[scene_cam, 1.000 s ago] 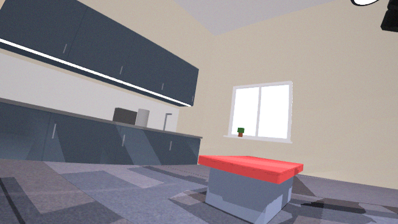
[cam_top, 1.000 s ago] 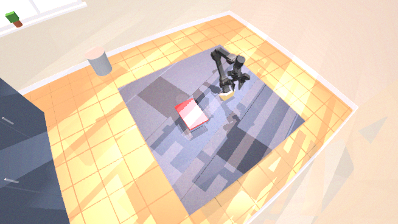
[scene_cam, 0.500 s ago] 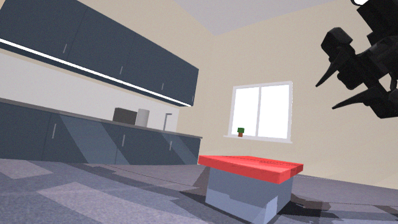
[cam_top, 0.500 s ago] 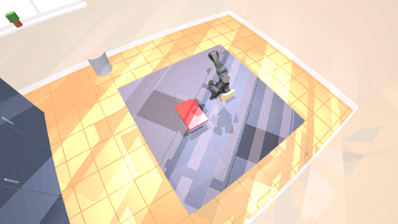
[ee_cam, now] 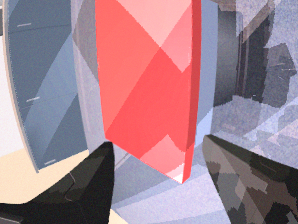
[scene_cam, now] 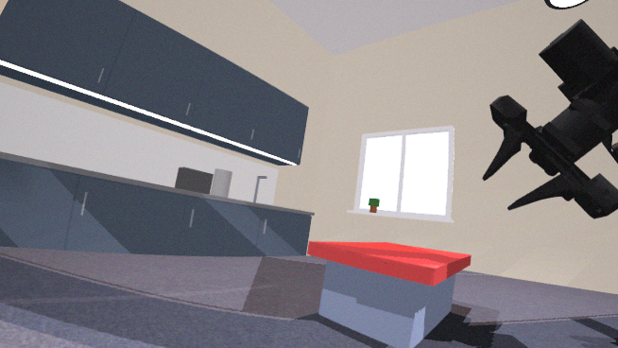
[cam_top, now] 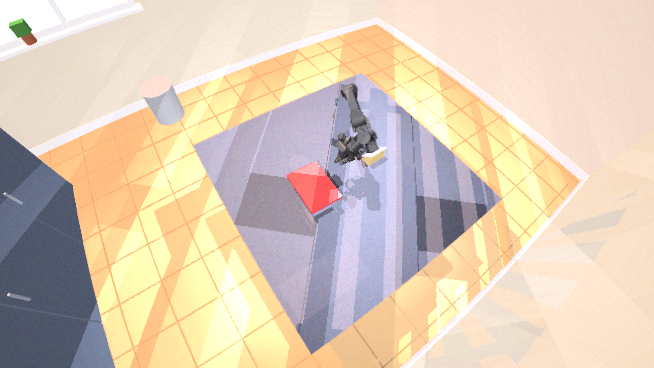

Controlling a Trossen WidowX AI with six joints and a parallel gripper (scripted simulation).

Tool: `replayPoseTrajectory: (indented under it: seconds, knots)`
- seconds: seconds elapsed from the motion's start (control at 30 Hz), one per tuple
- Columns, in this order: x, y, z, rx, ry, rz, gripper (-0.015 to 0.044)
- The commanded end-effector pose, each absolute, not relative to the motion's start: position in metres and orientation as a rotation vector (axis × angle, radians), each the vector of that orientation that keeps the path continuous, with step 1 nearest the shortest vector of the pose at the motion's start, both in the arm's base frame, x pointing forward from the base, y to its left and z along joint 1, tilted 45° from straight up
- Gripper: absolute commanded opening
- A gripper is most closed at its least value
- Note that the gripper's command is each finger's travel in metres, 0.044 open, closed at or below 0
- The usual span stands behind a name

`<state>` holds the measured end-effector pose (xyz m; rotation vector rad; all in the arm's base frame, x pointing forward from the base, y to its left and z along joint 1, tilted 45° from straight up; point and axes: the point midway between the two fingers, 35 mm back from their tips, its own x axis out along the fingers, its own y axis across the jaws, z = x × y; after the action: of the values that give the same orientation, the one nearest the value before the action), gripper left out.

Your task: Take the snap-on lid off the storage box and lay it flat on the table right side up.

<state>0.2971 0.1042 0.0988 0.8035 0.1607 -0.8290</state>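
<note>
The red lid [cam_top: 315,187] [scene_cam: 378,260] [ee_cam: 145,90] sits flat on top of the blue-grey storage box [cam_top: 327,210] [scene_cam: 369,303] [ee_cam: 209,75], its rim overhanging the walls. The box stands upright on the table [cam_top: 280,250]. My gripper [cam_top: 340,159] [scene_cam: 496,194] [ee_cam: 159,146] is open, with nothing between its fingers. It is raised above and to the side of the lid, on the arm's side, and points obliquely down toward it. In the wrist view the near end of the lid shows beyond and between the fingertips, not touched.
The arm's base stands well in from the table edges, with a pale yellow block [cam_top: 375,156] at its foot. Shadows of the arm fall across the table beside the box. A grey cylinder [cam_top: 164,102] stands off the table, and dark blue cabinets [cam_top: 40,225] [scene_cam: 156,208] are farther away.
</note>
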Motion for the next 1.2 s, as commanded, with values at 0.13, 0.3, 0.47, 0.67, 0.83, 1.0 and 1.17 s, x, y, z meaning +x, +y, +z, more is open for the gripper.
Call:
replayPoseTrajectory:
  seconds: [0.13, 0.3, 0.47, 0.67, 0.83, 1.0, 1.17]
  knots:
    - [0.292, 0.066, 0.062, 0.806, 0.147, -0.832, 0.0235]
    - [0.291, 0.061, 0.058, 0.806, 0.147, -0.832, 0.0235]
    - [0.294, 0.058, 0.055, 0.807, 0.149, -0.835, 0.0235]
    - [0.301, 0.054, 0.05, 0.809, 0.153, -0.838, 0.0235]
    - [0.307, 0.049, 0.046, 0.811, 0.155, -0.84, 0.0235]
    - [0.313, 0.045, 0.043, 0.812, 0.156, -0.841, 0.0235]
    - [0.318, 0.04, 0.039, 0.812, 0.156, -0.841, 0.0235]
